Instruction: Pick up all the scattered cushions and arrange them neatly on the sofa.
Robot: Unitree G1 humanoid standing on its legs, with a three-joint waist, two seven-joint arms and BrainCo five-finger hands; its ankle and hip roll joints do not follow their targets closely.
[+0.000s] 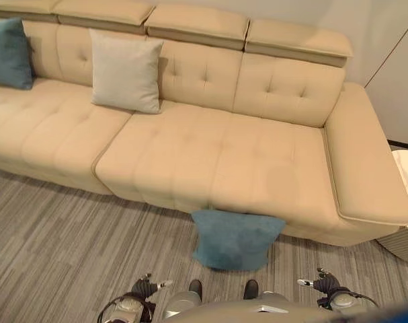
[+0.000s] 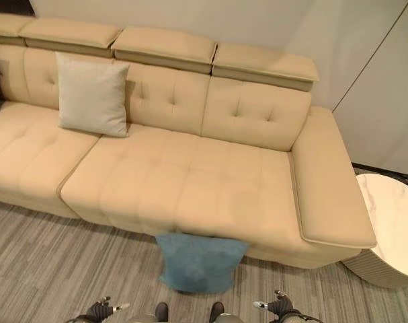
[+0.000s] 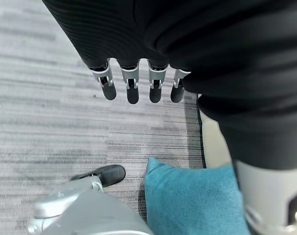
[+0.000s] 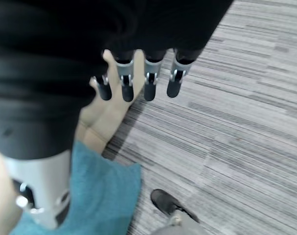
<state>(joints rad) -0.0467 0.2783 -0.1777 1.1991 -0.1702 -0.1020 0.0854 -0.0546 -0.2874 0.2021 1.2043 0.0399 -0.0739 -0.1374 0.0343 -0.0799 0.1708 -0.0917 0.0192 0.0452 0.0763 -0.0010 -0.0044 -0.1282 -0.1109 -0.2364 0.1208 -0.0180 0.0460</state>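
Teal floor cushion [image 1: 236,239] leans against the sofa [image 1: 257,168] front edge, on the floor just ahead of me. My left hand [image 1: 148,288] and right hand [image 1: 322,282] hang low either side, fingers straight, holding nothing. Best move: close in from both sides, lift over the seat edge. Right seat half is free; grey cushion [image 1: 126,71] and blue cushion [image 1: 9,54] sit toward the left end. Round side table [image 2: 395,225] crowds the right armrest.

- I see a beige sofa [image 1: 210,155] carrying a grey cushion [image 1: 125,73] and a teal cushion [image 1: 9,54].
- Striped grey floor [image 1: 56,249] carries another teal cushion [image 1: 234,239], against the sofa front.
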